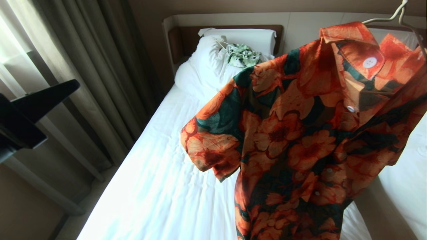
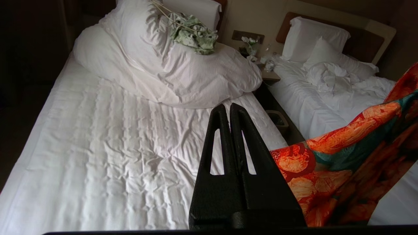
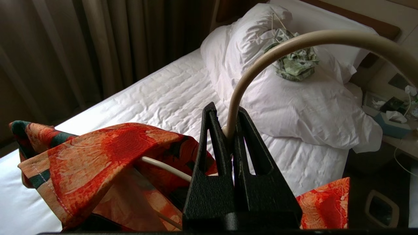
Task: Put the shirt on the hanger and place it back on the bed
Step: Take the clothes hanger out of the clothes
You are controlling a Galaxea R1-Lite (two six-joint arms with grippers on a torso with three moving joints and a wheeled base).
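The orange-flowered dark green shirt (image 1: 300,140) hangs on the cream wire hanger (image 1: 397,15), up in the air over the right side of the bed (image 1: 160,173). In the right wrist view my right gripper (image 3: 225,112) is shut on the hanger (image 3: 261,62) at the foot of its hook, with the shirt (image 3: 91,156) draped just below. That gripper is outside the head view. My left gripper (image 2: 228,106) is shut and holds nothing. It hovers above the sheet to the left of the shirt (image 2: 352,156), and shows at the head view's left edge (image 1: 76,85).
A bundled white duvet (image 1: 206,63) and a pale green-and-white garment (image 1: 243,55) lie at the bed's head. Curtains (image 1: 83,66) hang along the bed's left side. A second bed (image 2: 326,85), a nightstand (image 2: 267,73) and a small bin (image 2: 277,119) stand to the right.
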